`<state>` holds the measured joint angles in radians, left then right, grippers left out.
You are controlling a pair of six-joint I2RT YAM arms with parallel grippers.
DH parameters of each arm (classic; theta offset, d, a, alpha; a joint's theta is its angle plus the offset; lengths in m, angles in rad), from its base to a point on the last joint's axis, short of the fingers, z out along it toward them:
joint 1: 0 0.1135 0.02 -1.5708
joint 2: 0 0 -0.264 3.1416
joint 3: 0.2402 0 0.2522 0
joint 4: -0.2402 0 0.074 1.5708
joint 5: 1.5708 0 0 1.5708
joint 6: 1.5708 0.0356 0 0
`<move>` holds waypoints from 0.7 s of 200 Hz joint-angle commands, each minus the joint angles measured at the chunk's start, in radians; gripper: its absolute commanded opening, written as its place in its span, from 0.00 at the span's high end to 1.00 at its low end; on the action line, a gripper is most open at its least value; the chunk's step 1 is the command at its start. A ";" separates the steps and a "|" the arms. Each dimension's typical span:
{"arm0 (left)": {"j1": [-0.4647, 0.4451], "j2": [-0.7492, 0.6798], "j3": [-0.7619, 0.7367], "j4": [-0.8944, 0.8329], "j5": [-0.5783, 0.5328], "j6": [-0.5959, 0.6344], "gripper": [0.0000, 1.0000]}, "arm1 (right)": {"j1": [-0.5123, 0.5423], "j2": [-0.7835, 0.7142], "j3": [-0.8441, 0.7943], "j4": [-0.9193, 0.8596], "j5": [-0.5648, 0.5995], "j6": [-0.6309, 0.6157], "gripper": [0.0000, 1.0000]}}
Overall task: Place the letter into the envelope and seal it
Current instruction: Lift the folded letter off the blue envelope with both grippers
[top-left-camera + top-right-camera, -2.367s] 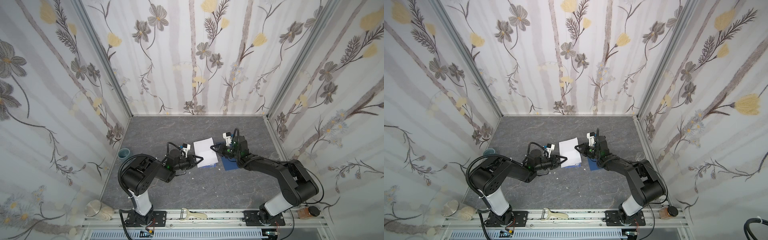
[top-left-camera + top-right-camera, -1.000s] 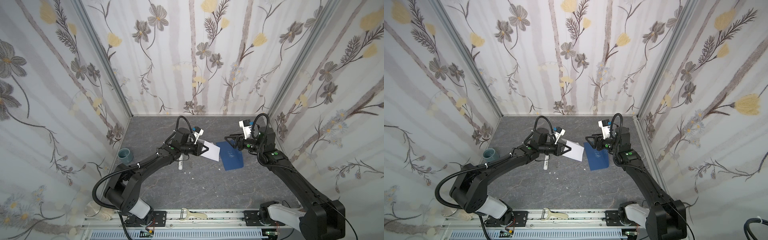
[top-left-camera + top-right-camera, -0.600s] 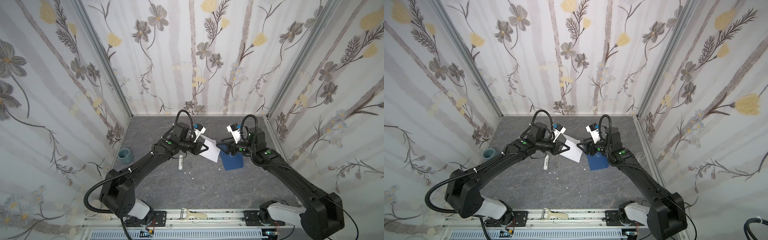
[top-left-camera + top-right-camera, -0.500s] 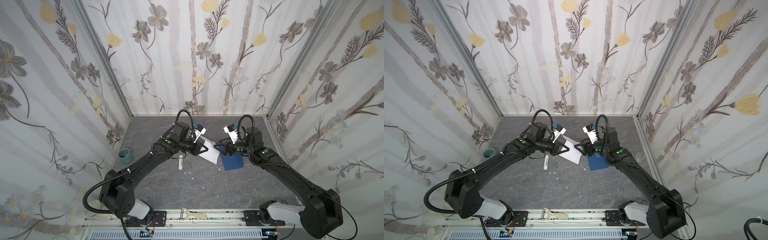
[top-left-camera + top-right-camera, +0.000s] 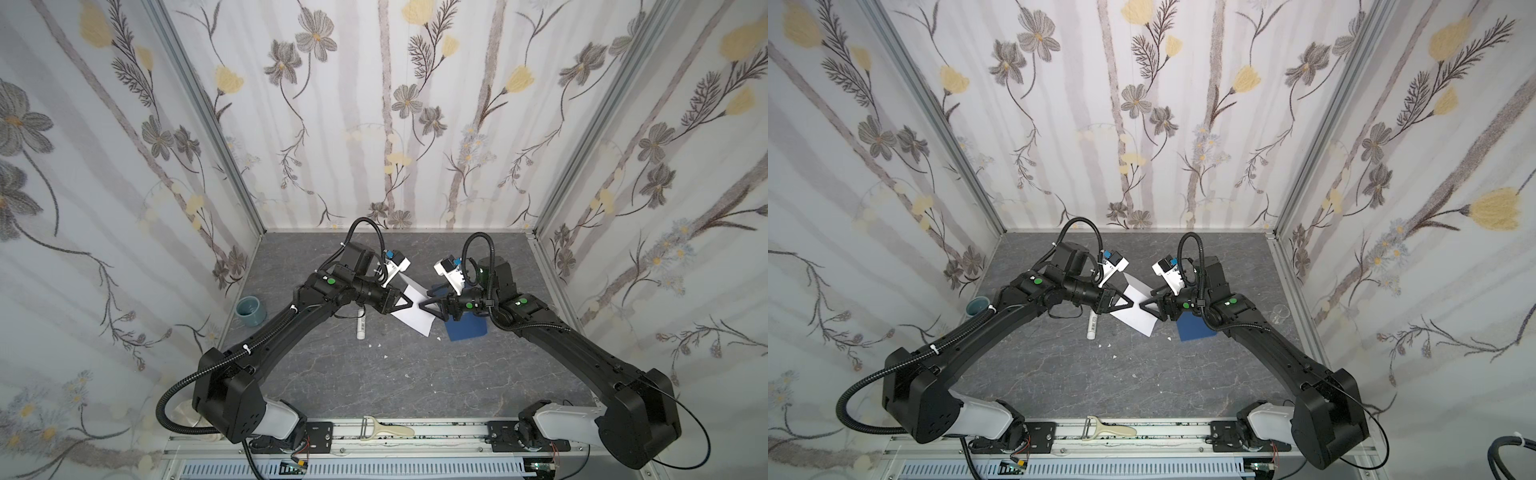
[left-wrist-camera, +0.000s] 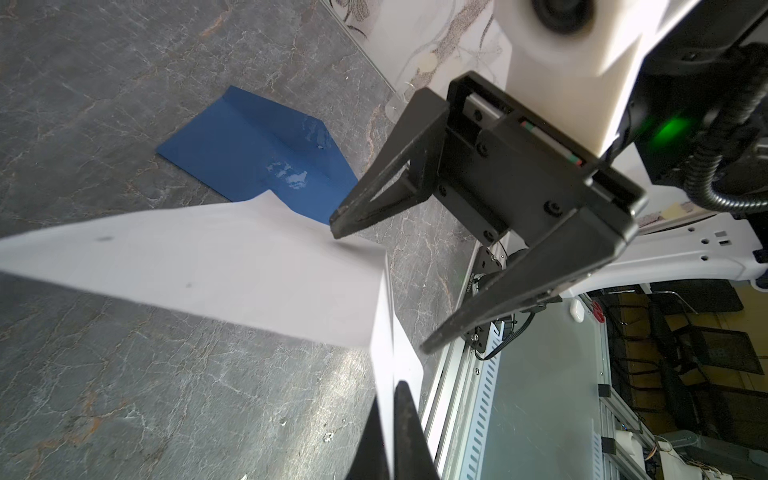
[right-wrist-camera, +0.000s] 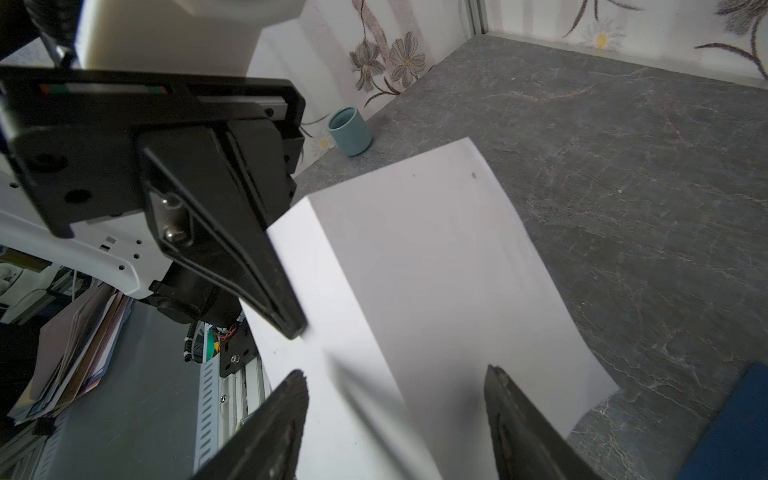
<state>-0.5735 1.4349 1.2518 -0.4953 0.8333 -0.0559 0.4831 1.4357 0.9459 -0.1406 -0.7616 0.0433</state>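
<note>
The letter is a white folded sheet held in the air above the table, plain side showing. My left gripper is shut on the folded edge of the letter. My right gripper faces it, open. Its jaws straddle the near end of the letter without closing on it. The navy envelope lies flat on the table under the right wrist, flap open.
A white glue stick lies on the grey table below the left gripper. A teal cup stands by the left wall, a clear glass by the right wall. A peeler rests on the front rail.
The right gripper has moved left up to the letter's end and opened wider. The left gripper has lifted the letter off the table and now holds it nearly still.
</note>
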 commanded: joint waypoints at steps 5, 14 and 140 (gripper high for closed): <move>0.012 -0.013 0.019 -0.021 0.081 0.033 1.00 | 0.011 0.002 -0.001 0.000 -0.052 -0.028 0.31; 0.017 -0.014 0.024 -0.024 0.092 0.034 1.00 | 0.014 0.003 0.000 -0.002 -0.058 -0.028 0.31; 0.026 -0.011 0.036 -0.034 0.118 0.037 1.00 | 0.025 0.012 0.004 0.015 -0.113 -0.005 0.52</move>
<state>-0.5488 1.4197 1.2785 -0.5312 0.9398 -0.0334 0.5072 1.4448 0.9455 -0.1436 -0.8383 0.0441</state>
